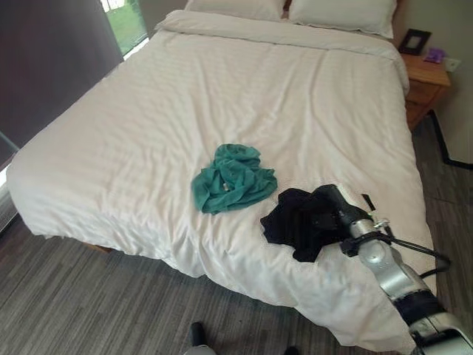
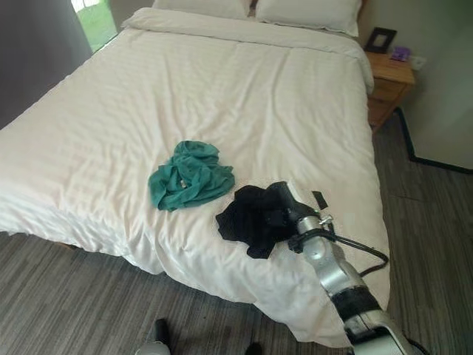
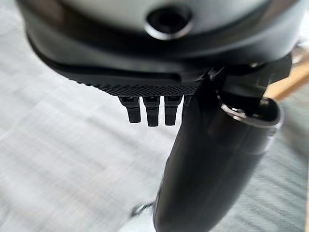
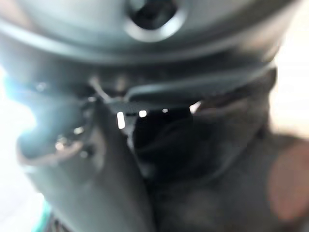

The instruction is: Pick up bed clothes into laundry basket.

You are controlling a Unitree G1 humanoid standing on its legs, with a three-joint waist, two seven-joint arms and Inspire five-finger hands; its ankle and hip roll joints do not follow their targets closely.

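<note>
Right now your right hand (image 1: 341, 209) is sitting in the lower right of the left eye view, buried in the black garment (image 1: 295, 222) that is lying crumpled near the foot corner of the bed (image 1: 148, 126). Its fingers are going into the folds and are hidden there, so you cannot tell whether they are curling round the cloth or merely resting on it; the right wrist view is offering dark fabric pressed close against the hand and nothing clearer. The arm is reaching in from the lower right, which is probably why the black piece is being tackled first: it is the nearer of the two. The teal garment (image 1: 233, 179) is lying bunched just beside it, toward the middle of the frame, apart from the hand and untouched. Your left hand (image 3: 149, 108) is hanging over grey floor in its own wrist view, fingers relaxed and holding nothing (moving too, it seems, while the right works). Both garments are lying on the white duvet, so neither is in a basket yet, and I am judging the task as barely under way. Before you are lifting, make sure the fingers are gathering enough cloth, since a loose pinch on a soft heap is likely to shed part of it. A wooden nightstand (image 1: 425, 81) is standing in the upper right, well apart from the work.
</note>
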